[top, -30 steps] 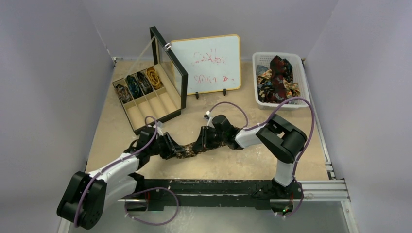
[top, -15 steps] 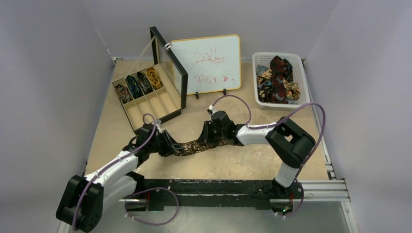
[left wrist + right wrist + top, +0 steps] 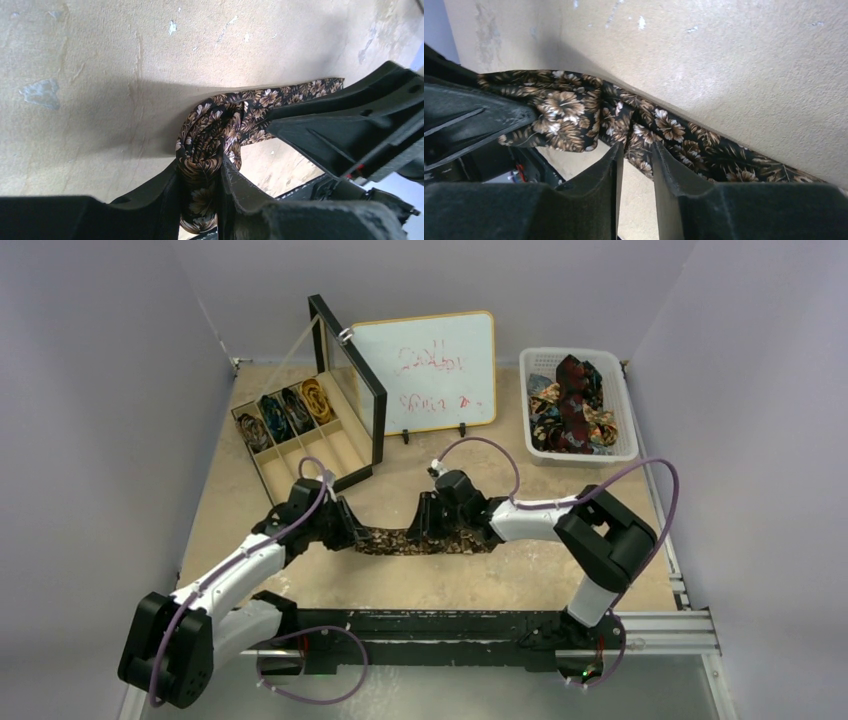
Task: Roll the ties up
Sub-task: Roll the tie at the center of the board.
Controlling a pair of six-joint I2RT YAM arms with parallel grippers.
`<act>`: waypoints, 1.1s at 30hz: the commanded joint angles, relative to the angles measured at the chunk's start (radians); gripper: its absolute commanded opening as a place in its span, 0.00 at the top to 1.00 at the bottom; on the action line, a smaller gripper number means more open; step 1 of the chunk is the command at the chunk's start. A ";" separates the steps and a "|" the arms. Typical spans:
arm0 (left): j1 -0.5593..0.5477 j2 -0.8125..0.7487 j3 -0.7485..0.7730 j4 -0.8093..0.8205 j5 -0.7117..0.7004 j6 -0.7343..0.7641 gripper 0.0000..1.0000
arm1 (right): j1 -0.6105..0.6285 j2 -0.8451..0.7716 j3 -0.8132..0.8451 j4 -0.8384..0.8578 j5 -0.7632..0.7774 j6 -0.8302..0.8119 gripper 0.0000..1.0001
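Left arm (image 3: 235, 575) and right arm (image 3: 527, 518) have white links, black joints, purple cables (image 3: 478, 438).

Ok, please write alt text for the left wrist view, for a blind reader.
The left gripper is shut on a partly coiled brown floral tie, with the beige table behind it. Part of the right arm fills the right side.

You're looking at a soft woven cloth tie (image 3: 210, 135), its brown flower print faintly sheeny. The counter (image 3: 100, 75) under it is matt tan, rough, chipped with pale flecks. The left gripper (image 3: 200, 182) and right gripper (image 3: 634, 160) look like matt black plastic, finely grained. The basket (image 3: 570, 352) is white plastic and the whiteboard (image 3: 425, 375) is glossy.
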 commanded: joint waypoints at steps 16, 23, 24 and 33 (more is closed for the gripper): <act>-0.044 0.089 0.222 -0.183 -0.120 0.222 0.76 | 0.047 0.137 0.111 0.214 -0.216 0.095 0.77; -0.103 0.121 0.264 -0.247 -0.233 0.221 0.77 | 0.046 0.181 0.162 0.176 -0.231 0.078 0.78; -0.112 0.122 0.271 -0.259 -0.253 0.220 0.77 | 0.046 0.174 0.160 0.163 -0.232 0.077 0.78; -0.162 0.143 0.352 -0.340 -0.411 0.207 0.80 | 0.017 -0.022 0.048 0.054 -0.078 0.053 0.73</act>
